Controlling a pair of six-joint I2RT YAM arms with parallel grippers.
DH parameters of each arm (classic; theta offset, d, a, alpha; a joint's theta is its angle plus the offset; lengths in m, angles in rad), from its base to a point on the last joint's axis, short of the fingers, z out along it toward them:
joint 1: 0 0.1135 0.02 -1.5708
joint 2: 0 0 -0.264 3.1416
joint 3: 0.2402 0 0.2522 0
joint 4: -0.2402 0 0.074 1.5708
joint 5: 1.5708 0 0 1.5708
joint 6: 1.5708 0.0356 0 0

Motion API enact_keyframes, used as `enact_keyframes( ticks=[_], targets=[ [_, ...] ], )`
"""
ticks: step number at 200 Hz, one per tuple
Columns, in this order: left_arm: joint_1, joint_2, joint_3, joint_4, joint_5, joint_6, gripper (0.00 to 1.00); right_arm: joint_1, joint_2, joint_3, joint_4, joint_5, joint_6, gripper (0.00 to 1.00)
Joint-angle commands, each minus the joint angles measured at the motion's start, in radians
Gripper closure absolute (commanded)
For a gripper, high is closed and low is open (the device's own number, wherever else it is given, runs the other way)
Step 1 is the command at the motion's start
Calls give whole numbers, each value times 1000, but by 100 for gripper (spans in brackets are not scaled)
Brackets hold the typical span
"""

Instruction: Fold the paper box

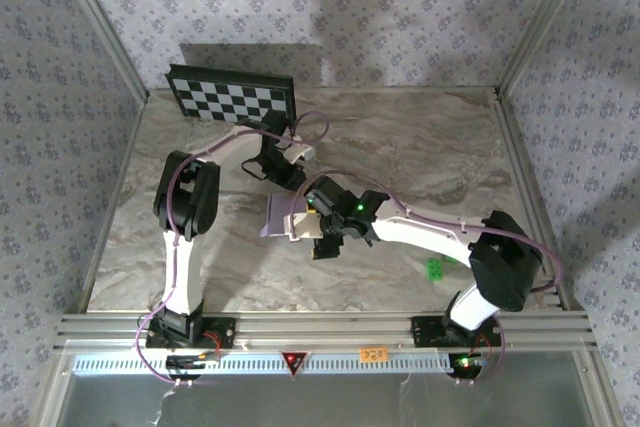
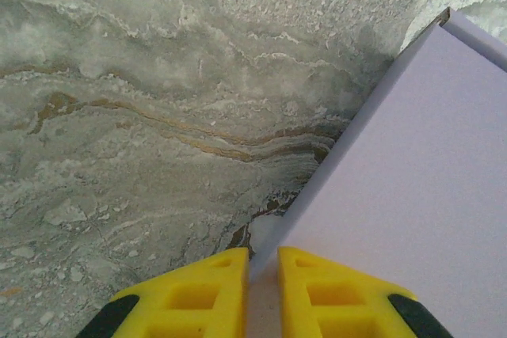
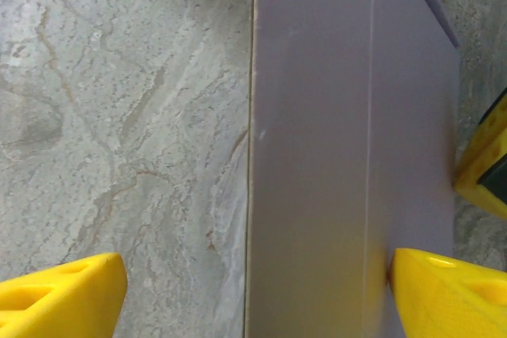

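Two arms meet at the paper box (image 1: 277,215), which lies near the centre of the marble table (image 1: 200,257).

Left gripper (image 2: 263,257): at the box's 12 o'clock edge, jaws pinched on the thin cardboard edge.

Right gripper (image 3: 257,267): at the box's 4 o'clock side, jaws spread wide and straddling the box. One finger is clear of it, the other just beside its wall.

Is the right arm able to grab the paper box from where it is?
Probably yes. The right gripper is open with the paper box between its fingers, one finger against the box's side, the other over the bare table. Nothing sits in between.
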Motion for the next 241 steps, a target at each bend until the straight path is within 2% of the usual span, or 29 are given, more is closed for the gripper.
enact_keyframes(
  ticks=[1, 76, 115, 141, 170, 213, 241],
  targets=[
    [-3, 58, 8, -53, -41, 13, 82, -12, 22, 48, -39, 5, -53, 13],
    [-3, 96, 69, -95, -37, 26, 82, -79, 82, 164, -66, -26, -141, 22],
    [-3, 98, 94, -111, -42, 34, 81, -123, 130, 240, -111, -56, -180, 45],
    [-3, 89, 105, -115, -48, 34, 80, -147, 145, 280, -146, -80, -190, 56],
    [6, 35, 119, -107, -61, 2, 69, -165, 143, 319, -222, -115, -189, 63],
    [54, -148, 76, -41, -59, -109, 53, -205, 128, 405, -412, -204, -131, 65],
    [102, -292, -15, 25, -66, -216, 49, -225, 125, 425, -474, -256, -81, 65]
  ],
)
